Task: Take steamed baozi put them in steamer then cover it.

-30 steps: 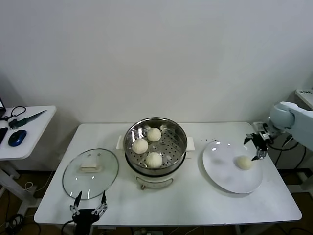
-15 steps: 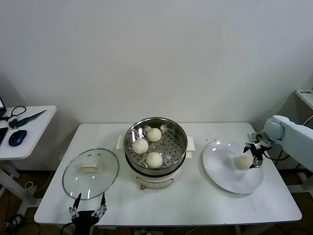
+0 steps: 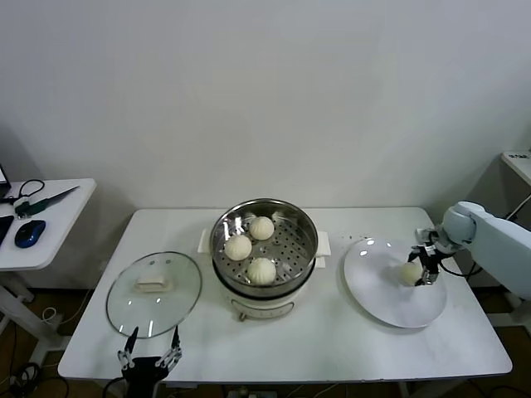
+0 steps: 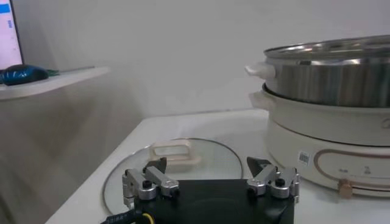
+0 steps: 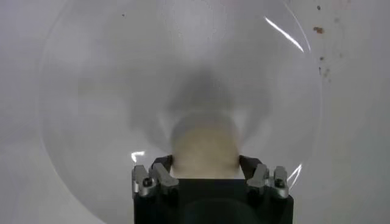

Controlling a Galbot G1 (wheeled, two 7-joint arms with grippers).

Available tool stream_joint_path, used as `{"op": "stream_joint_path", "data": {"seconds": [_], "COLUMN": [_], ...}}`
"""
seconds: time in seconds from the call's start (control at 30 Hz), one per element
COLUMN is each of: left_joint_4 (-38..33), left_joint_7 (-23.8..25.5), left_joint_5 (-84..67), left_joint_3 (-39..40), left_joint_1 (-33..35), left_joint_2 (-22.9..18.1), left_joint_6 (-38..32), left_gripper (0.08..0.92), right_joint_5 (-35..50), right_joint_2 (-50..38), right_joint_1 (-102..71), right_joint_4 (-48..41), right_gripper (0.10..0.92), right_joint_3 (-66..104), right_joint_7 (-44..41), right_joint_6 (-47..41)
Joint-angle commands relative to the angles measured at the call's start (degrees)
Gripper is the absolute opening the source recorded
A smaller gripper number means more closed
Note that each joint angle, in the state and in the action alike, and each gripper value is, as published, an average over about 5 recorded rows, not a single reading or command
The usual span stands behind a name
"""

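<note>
Right gripper [image 3: 423,270] lowered at frame right, open jaws flanking the steamed baozi [image 5: 204,148] on the plate [image 3: 373,290]; left gripper [image 4: 210,178] parked open, lower left.

The white surface [image 3: 332,332] is carrying three things. The cover [image 3: 154,293] is lying left, the steamer [image 3: 264,257] sitting centre, the plate [image 3: 390,298] resting right.

I see a plain white wall [image 3: 274,91] behind the white table [image 3: 332,332], and a smaller white side table [image 3: 50,228] off to my left.
</note>
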Motion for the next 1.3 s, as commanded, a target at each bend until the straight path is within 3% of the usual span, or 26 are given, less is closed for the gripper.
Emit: {"op": "stream_joint_path", "data": {"seconds": [0.03,0.27,0.5,0.7,0.97,1.3], "left_joint_4": [-0.04,-0.27,-0.65,-1.23,-1.78,-1.69], "left_joint_7": [0.01,0.06,0.19,0.25,0.23,0.22], "left_joint_5": [0.04,0.24,0.42,0.1,-0.66,-0.89], "left_joint_3": [0.04,0.16,0.55,0.69,0.72,0.48], "left_joint_1": [0.01,-0.02,-0.16,-0.25,-0.65,-1.18], "left_joint_2": [-0.01,-0.05,0.01,0.53,1.19,1.41], "left_joint_6": [-0.01,0.08,0.33,0.58,0.84,1.21], "left_gripper": [0.823,0.823,0.823,0.823,0.823,0.823], "right_joint_5": [0.87,10.5,29.43,44.19,54.24,52.93], "right_joint_2": [-0.14,-2.38,0.53,7.17,17.93,24.03], "right_joint_1": [0.66,16.41,44.21,57.75,55.97,41.74], "right_joint_4": [0.41,7.78,21.99,33.45,40.35,38.74], "right_gripper": [0.725,0.692,0.679,0.679,0.679,0.679], "right_joint_3": [0.13,-14.14,-37.89,-43.36,-38.55,-34.59], "right_joint_7": [-0.4,-1.06,-1.13,1.34,10.06,19.82], "right_joint_6": [-0.25,-2.97,-7.77,-14.25,-22.68,-30.69]}}
